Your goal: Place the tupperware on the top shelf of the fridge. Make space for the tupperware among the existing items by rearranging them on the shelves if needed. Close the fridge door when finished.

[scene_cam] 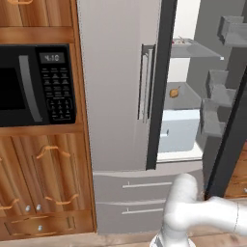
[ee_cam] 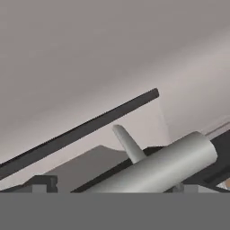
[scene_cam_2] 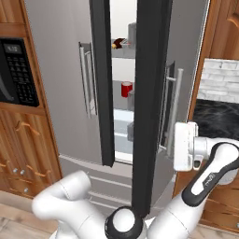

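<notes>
Gripper (scene_cam_2: 183,145) stands wide and empty beside the tall grey fridge door's (scene_cam_2: 148,93) silver bar handle (scene_cam_2: 173,112) in your right base view, placed for pushing it shut, I judge. Left base view: the clear rectangular tupperware (scene_cam: 181,42) sits on the pale translucent top shelf (scene_cam: 202,52), its long axis unclear. Hand view: that handle lies close, slanting across.

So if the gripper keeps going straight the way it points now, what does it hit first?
Most likely the fridge door's silver bar handle, which lies right across the hand view just ahead of the open gripper, with the grey door panel behind it. Depth is hard to judge.
</notes>
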Robot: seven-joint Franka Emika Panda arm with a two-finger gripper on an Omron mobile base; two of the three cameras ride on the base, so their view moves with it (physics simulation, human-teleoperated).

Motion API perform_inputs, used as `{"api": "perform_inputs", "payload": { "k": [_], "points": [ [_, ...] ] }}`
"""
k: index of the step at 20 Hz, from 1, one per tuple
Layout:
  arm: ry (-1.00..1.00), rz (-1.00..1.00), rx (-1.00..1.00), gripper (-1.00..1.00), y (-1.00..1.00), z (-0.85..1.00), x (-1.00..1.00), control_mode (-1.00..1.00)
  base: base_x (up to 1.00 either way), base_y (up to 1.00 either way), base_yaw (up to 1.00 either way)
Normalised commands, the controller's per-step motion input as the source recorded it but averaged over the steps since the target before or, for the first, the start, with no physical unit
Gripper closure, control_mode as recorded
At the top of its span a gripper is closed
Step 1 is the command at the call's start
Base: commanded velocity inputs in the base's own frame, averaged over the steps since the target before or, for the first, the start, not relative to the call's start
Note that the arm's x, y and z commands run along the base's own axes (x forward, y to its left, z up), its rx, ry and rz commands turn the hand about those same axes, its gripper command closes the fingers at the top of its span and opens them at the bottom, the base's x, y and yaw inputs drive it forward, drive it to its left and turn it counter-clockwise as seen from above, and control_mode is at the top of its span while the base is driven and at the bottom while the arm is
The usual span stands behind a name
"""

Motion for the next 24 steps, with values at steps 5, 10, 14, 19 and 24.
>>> {"api": "perform_inputs", "payload": {
  "k": [5, 10, 14, 19, 24],
  "points": [
    [-0.58, 0.0, -0.09, -1.0, 1.0, 0.42, 0.17, -1.0, 0.0, 0.0, 0.0],
    [-0.61, 0.0, -0.07, -1.0, 1.0, 0.51, 0.29, -1.0, 0.0, 0.0, 0.0],
    [-0.58, -0.05, -0.08, -1.0, 0.97, 0.54, 0.32, -1.0, 0.0, 0.0, 0.0],
    [-0.31, -0.29, -0.13, -1.0, 0.71, 0.45, 0.41, -1.0, 0.0, 0.0, 0.0],
    [-0.11, -0.41, -0.2, -1.0, 0.6, 0.47, 0.56, -1.0, 0.0, 0.0, 0.0]
  ]
}}
